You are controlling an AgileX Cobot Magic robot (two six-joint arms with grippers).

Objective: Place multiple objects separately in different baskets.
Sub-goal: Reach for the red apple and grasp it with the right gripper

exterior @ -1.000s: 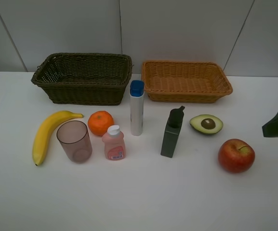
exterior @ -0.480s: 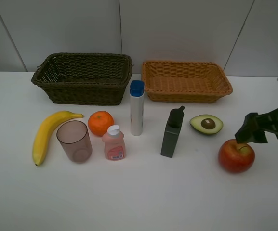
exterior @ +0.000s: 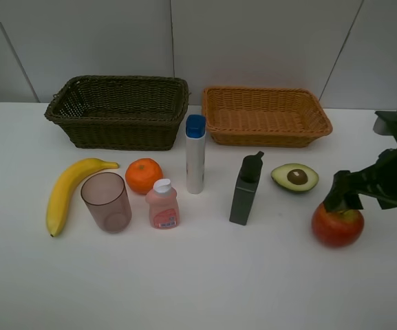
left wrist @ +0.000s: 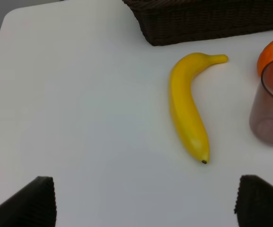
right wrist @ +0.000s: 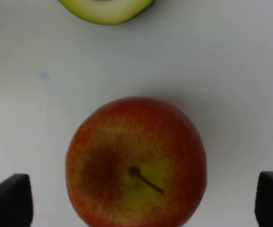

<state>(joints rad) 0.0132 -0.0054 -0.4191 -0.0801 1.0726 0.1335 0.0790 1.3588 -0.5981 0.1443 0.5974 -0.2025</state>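
Note:
The red apple (exterior: 336,227) (right wrist: 135,163) sits at the right of the table. My right gripper (exterior: 344,194) (right wrist: 135,203) is open just above it, one fingertip on each side. The avocado half (exterior: 295,177) (right wrist: 106,10) lies just beyond. The dark green bottle (exterior: 245,189), white blue-capped tube (exterior: 195,155), pink bottle (exterior: 162,205), orange (exterior: 144,175), pinkish cup (exterior: 106,201) (left wrist: 271,111) and banana (exterior: 69,191) (left wrist: 187,106) stand across the middle. The dark basket (exterior: 119,110) and orange-tan basket (exterior: 265,115) are at the back. My left gripper (left wrist: 143,203) is open over bare table near the banana.
The white table (exterior: 198,282) ends at a grey panelled wall (exterior: 253,41) behind the baskets. The left arm does not show in the exterior high view. The dark basket's wall (left wrist: 207,19) shows in the left wrist view.
My right gripper has come in from the right edge, moved left and lowered onto the apple. Nothing on the table has moved.

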